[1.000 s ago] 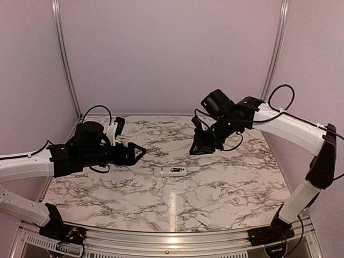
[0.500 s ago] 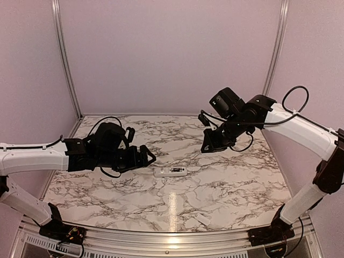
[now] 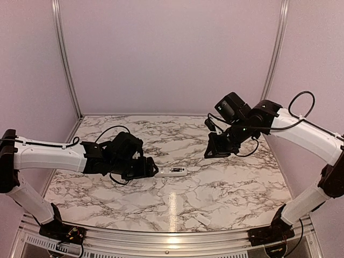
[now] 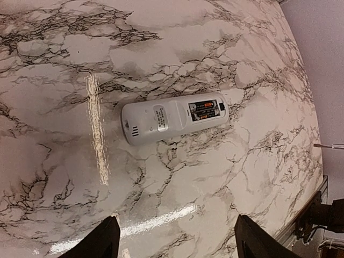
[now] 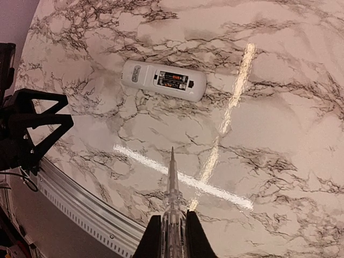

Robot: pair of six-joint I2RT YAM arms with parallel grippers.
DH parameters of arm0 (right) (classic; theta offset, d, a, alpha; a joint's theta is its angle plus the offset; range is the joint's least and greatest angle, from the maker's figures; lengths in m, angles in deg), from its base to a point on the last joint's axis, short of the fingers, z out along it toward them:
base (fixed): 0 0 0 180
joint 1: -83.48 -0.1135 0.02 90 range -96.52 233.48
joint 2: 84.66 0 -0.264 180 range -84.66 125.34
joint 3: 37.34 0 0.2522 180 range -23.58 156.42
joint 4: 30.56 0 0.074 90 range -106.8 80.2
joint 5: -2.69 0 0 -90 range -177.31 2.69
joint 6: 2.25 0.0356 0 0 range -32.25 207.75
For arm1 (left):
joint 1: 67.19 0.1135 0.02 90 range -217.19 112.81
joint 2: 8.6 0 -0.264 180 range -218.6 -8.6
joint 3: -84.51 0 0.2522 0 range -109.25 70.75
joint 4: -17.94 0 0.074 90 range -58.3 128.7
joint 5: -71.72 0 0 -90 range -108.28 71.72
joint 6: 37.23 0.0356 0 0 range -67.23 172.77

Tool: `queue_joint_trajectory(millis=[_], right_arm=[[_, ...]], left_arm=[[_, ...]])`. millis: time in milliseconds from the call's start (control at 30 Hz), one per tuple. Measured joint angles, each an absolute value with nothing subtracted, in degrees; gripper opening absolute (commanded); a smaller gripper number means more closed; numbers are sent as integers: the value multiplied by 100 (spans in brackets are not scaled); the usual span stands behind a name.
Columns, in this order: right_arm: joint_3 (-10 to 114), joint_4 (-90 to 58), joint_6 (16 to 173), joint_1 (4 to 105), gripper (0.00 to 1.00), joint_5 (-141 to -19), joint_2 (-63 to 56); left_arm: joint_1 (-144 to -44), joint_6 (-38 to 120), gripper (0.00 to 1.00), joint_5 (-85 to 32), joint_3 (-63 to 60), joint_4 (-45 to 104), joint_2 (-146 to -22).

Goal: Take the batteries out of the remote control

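The remote [image 3: 171,171] lies flat mid-worktop [image 3: 242,183], back face up, its compartment uncovered with the two batteries [image 4: 204,109] seated side by side inside, at the end away from the left arm. The left claw [image 4: 177,236] sits low, just beside the remote's left end, fingers apart with nothing between them. The right claw [image 5: 171,223] hangs above the worktop to the remote's right, clamped on a thin tool [image 5: 172,183] that points towards the remote. A small white cover [image 3: 202,219] lies near the front edge.

A marbled table [image 3: 242,183] bears the remote control [image 3: 171,171] and a small white cover [image 3: 203,219].
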State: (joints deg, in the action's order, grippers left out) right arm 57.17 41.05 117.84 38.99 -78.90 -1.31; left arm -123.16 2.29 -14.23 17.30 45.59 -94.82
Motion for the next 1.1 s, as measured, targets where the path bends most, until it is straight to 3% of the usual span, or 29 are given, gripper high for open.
queue_joint_trajectory(millis=[400,767,1100], right_arm=[[5406,3423,12724,3899,0,-7635,9],[5406,2966,12223,4000,0,-7578,757],[5492,2846,11767,4286,0,-7359,973]], left_arm=[[-12226,946,78,-1468,289,5357,-10699],[-11984,1190,75,-1571,-1107,6308,-12135],[-11769,1164,70,-1632,-1479,6561,-12581]])
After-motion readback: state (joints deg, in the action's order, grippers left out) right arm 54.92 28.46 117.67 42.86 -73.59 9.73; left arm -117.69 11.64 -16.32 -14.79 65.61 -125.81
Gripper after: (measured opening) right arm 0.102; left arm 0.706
